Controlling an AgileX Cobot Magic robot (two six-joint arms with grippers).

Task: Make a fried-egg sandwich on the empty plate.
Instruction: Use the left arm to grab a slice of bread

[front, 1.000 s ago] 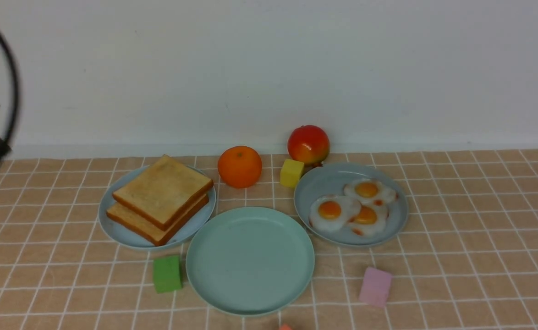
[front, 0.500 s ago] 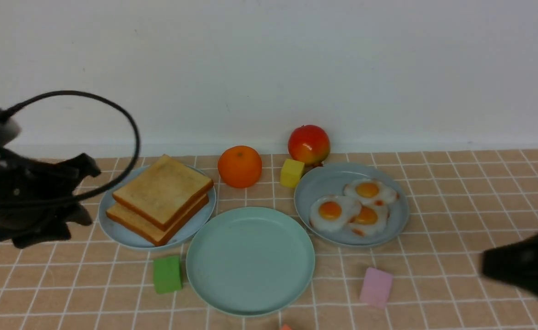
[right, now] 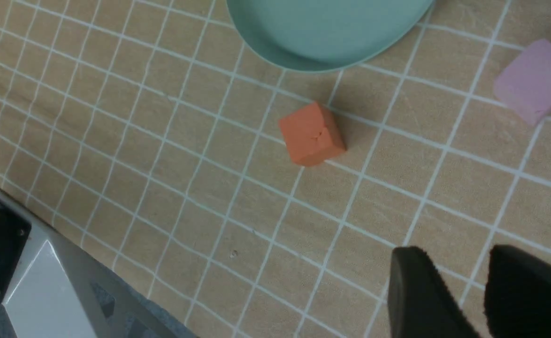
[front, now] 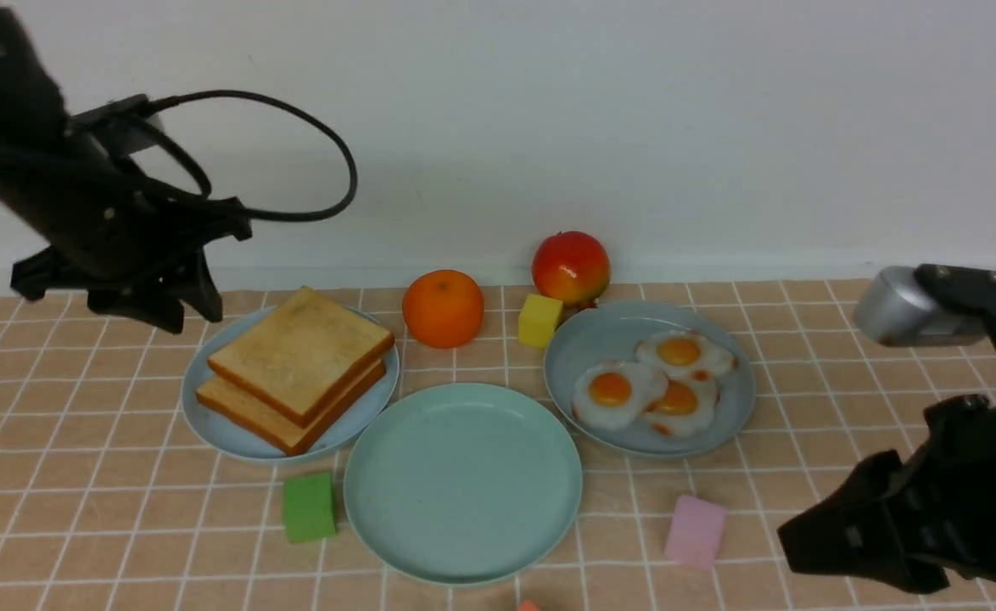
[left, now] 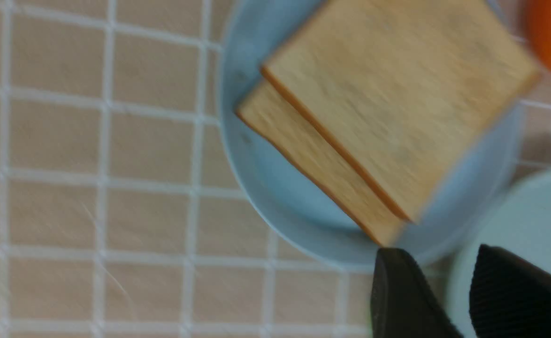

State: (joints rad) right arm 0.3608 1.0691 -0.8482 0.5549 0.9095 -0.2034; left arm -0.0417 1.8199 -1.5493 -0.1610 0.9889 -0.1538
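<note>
Wall: plain, smooth and pale (front: 498,127), behind the green plate.
Tabletop: tan with white grid lines (front: 125,475), beneath it.
Right gripper (right: 456,253): just swung into the front view, right of the green plate; fingers spread, nothing between.
Left gripper (left: 437,253): has come down beside the bread, left of the green plate; spread, empty; likely readying a first pick.
Green plate (front: 464,484): round, low-rimmed, bare; sandwich unstarted.
Bread (front: 303,352): two square, brown-crusted slices, left-behind it.
Eggs (front: 621,399): three, flat, glossy, right-behind it.

L arm (front: 108,195): matte blk w/ looped blk cable (front: 328,136); R arm (front: 948,475): blk, rounded silver-grey cylinder (front: 914,305).
</note>
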